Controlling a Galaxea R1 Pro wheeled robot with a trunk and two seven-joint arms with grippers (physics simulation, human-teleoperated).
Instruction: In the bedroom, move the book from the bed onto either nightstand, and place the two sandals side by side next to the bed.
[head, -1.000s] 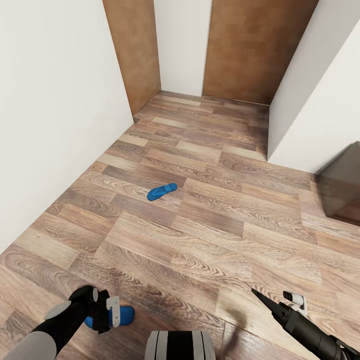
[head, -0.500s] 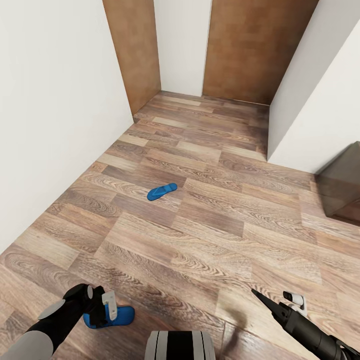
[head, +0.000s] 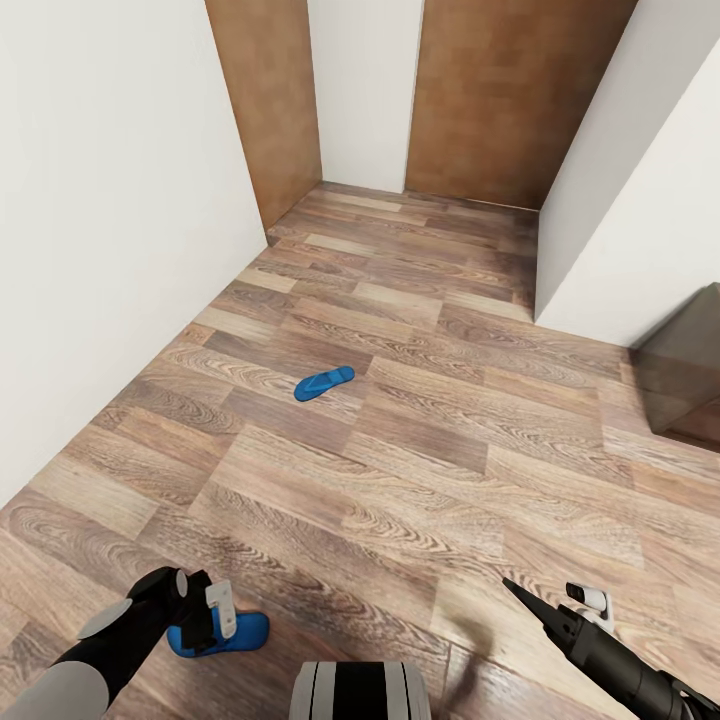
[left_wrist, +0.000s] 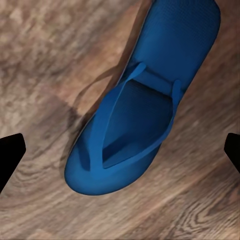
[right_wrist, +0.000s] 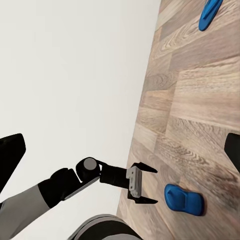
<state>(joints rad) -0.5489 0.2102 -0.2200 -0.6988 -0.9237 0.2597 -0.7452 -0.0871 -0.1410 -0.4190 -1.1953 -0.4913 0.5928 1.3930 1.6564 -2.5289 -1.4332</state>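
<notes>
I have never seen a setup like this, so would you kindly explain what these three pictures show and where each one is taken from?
These are simulator renders of a two-armed wheeled robot. The large picture comes from its head camera, looking down at a wood-plank floor. The other two come from cameras near each claw. The left claw hangs open just above a near blue sandal; its wrist camera looks straight down on that sandal, not yet gripped. A second blue sandal lies farther off on the floor. The right claw is low at the right and holds nothing; its camera looks across at the left arm.
</notes>
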